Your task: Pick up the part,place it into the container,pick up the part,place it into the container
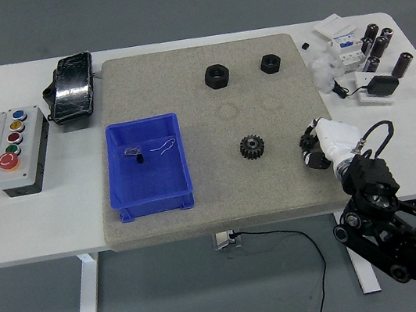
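Curled, right hand (319,146) holding a small black gear.

Robotics lab or test workshop
A white counter (202,220) on a bare grey floor carries a grey work mat (211,124), a push-button control box (3,149), black machine nuts (217,75), a gear (252,147), a blue parts bin (154,204) and electrical components (366,52), with a cable trailing underneath

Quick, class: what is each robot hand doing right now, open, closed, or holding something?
Left hand: not in view.
Right hand: over the mat's right edge, fingers curled, holding a small black gear; another gear lies apart to its left.
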Controlling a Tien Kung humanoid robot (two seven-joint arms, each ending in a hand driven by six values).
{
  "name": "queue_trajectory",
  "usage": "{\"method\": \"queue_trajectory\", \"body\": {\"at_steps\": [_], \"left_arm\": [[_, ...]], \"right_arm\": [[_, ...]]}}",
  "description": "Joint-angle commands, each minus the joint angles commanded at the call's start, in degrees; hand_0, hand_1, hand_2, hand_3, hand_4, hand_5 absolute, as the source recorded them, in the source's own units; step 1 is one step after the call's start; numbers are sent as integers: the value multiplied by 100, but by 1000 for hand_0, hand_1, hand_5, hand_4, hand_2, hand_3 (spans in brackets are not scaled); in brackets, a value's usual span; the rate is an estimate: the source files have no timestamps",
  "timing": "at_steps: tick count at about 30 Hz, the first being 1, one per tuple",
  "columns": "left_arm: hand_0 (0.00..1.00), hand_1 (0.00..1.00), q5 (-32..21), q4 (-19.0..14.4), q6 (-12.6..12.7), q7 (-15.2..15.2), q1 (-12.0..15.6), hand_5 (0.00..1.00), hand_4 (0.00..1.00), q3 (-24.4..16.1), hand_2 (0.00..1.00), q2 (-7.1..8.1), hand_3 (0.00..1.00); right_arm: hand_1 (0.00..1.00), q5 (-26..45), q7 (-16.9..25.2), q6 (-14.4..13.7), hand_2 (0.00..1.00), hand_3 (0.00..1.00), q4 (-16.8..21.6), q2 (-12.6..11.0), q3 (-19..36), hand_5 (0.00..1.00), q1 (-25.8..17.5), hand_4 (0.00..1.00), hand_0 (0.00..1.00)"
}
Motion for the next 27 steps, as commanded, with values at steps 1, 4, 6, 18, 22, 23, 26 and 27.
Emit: {"method": "queue_trajectory", "body": {"at_steps": [1,4,6,18,22,23,26,27], "left_arm": [[663,629,1,0,0,0,0,351,687,0,574,-1,613],[663,629,6,0,-2,2,2,349,687,-2,573,-3,612],[663,629,5,0,-2,1,3,349,687,0,573,-3,612],[663,629,5,0,-1,-4,-4,347,686,2,574,-9,613],[663,629,-1,0,-2,-8,-6,348,686,9,574,-12,613],[663,629,-1,0,-2,-8,-5,348,686,10,574,-12,613],[663,629,-3,0,-2,-8,-2,348,686,11,574,-12,613],[663,629,-5,0,-2,-8,-1,348,686,12,574,-12,612]], "right_arm": [[572,5,0,-11,569,673,-6,1,-5,70,0,527,293],[561,30,0,-69,559,655,-39,9,-36,139,1,514,280],[561,46,0,-112,559,655,-65,16,-68,139,1,514,280],[558,52,0,-341,546,609,-90,14,-193,192,43,535,274],[555,86,0,-428,533,486,-108,16,-236,204,54,523,268],[555,90,0,-444,533,486,-112,18,-241,204,54,523,268],[555,107,0,-485,533,486,-130,20,-252,204,54,523,268],[551,118,0,-495,530,460,-140,20,-255,192,54,499,264]]}}
